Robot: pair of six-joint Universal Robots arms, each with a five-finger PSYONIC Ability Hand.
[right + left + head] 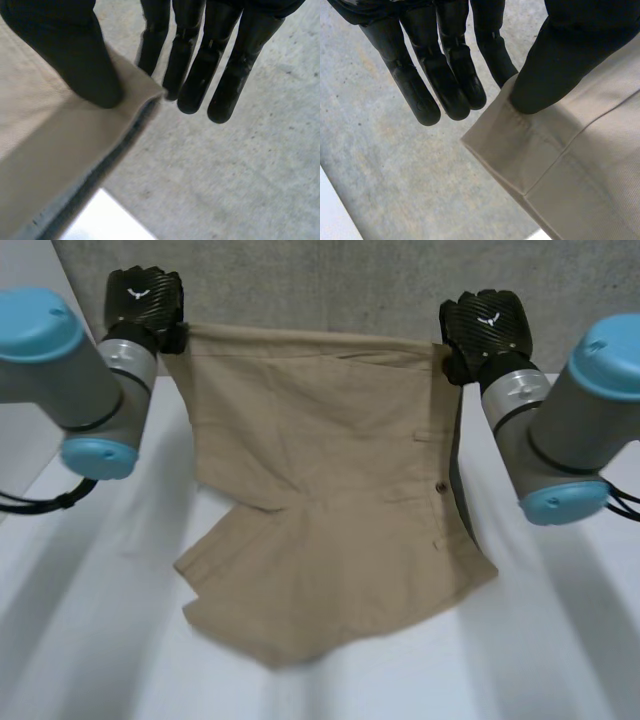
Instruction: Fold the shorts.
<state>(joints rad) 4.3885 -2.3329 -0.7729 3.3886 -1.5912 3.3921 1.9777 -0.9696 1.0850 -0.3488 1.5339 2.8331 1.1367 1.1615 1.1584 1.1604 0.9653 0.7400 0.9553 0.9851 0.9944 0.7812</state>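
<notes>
The left hand (145, 300) at ten o'clock and the right hand (487, 325) at two are each pinching a top corner of the shorts (320, 470) between thumb and fingers (455, 85), the seemingly light, floppy cloth draping onto the worktop (560, 640).

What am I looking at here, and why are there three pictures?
This is a robot with two arms at a white table, each ending in a black hand. One picture looks down from between the arms; the other two come from cameras on the wrists, looking along each palm. The left hand and the right hand each pinch a corner of the tan shorts between thumb and fingers, holding that edge up. The shorts' lower part lies on the table.
</notes>
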